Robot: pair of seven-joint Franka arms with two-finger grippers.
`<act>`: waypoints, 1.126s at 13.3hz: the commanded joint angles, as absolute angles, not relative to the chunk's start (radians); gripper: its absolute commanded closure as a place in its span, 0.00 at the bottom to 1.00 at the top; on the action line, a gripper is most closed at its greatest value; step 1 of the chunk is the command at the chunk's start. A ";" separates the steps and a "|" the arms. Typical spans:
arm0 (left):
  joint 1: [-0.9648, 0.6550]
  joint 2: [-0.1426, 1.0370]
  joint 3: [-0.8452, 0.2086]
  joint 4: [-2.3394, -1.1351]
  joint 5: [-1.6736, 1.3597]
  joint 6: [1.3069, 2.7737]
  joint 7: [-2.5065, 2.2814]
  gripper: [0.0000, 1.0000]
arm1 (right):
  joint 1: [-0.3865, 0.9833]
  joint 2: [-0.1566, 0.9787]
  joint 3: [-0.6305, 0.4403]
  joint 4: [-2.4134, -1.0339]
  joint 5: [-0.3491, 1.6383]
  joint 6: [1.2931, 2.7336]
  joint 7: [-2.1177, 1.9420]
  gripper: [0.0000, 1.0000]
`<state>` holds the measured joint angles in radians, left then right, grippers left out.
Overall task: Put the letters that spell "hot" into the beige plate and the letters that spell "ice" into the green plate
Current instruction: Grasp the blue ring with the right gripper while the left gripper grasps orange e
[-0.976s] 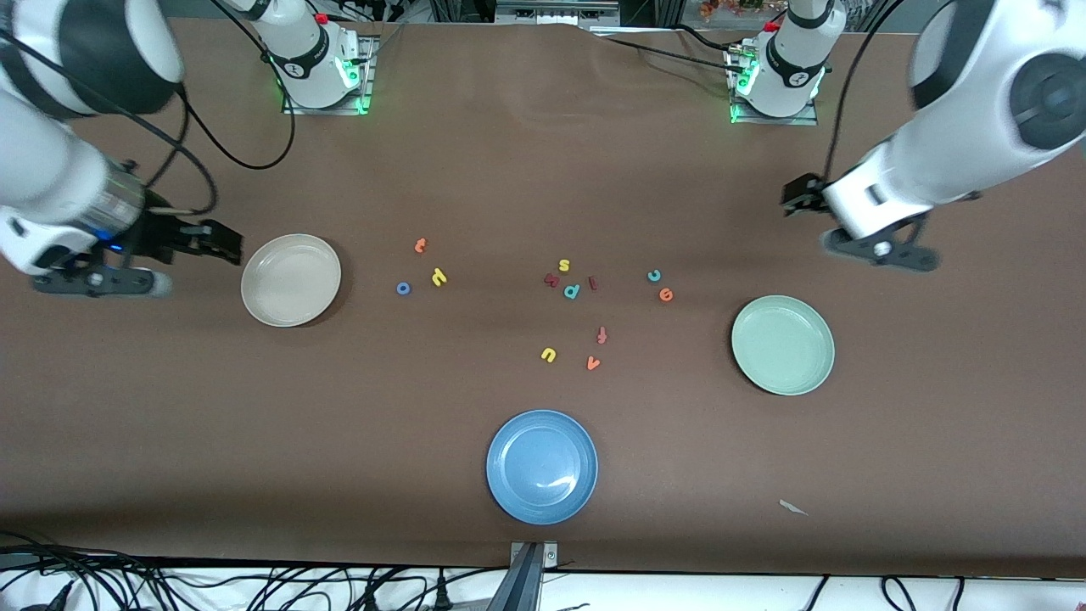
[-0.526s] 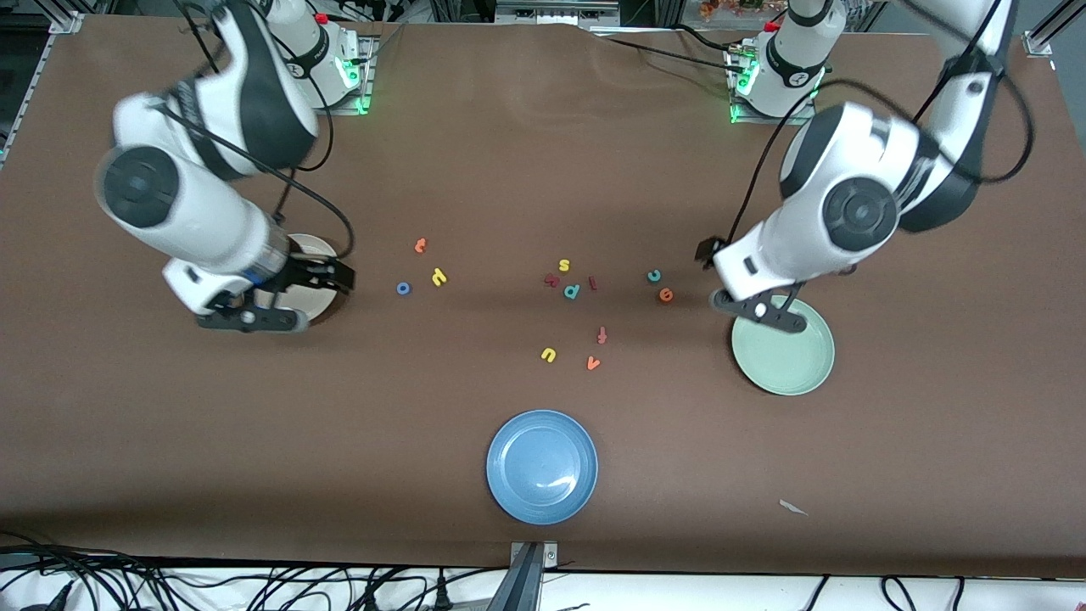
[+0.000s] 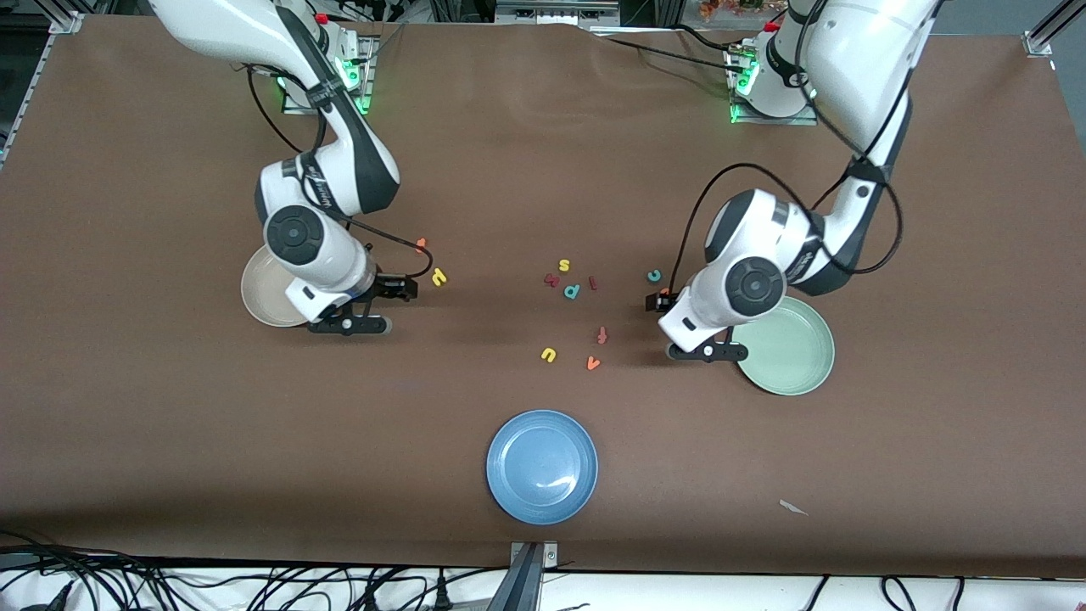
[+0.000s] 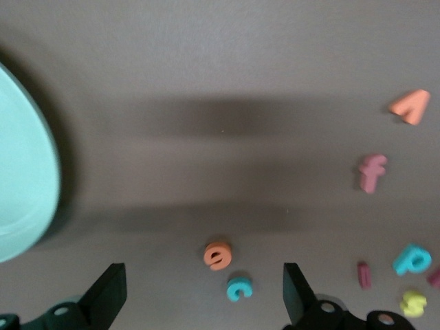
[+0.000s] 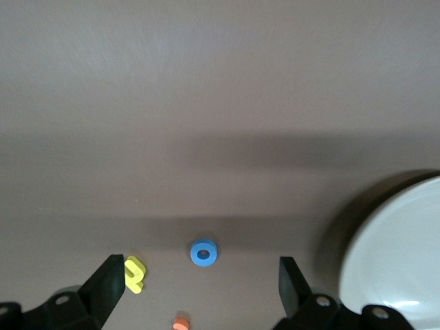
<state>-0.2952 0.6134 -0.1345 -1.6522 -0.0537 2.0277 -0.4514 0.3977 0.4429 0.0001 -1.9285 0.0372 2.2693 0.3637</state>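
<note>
Left gripper (image 4: 199,302) wide over orange e (image 4: 218,255); right gripper (image 5: 199,292) wide over blue o (image 5: 203,253). Risk: snagging adjacent teal c (image 4: 238,287).

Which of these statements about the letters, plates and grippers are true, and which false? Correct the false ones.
1. The blue plate holds no letters. True.
2. The right gripper is shut on the blue o. False: its fingers are open and the o lies on the table.
3. The teal c lies beside the orange e. True.
4. The yellow h lies in the beige plate. False: it lies on the table.
</note>
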 commanded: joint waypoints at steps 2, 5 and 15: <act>-0.296 0.678 -0.130 -1.646 -0.072 2.081 -0.578 0.05 | 0.396 0.509 0.003 -1.939 0.054 2.345 0.379 0.23; -0.295 0.684 -0.136 -1.683 -0.078 2.085 -0.595 0.31 | 0.396 0.547 0.027 -1.939 0.055 2.374 0.383 0.26; -0.282 0.606 -0.176 -1.862 -0.103 2.192 -0.595 0.59 | 0.396 0.552 0.038 -1.980 0.057 2.387 0.385 0.32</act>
<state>-0.2922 0.6460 -0.1700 -1.8182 -0.0789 2.1755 -0.5944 0.3973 0.5637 0.0327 -1.9517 0.0376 2.3713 0.3821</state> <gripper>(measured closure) 0.436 0.308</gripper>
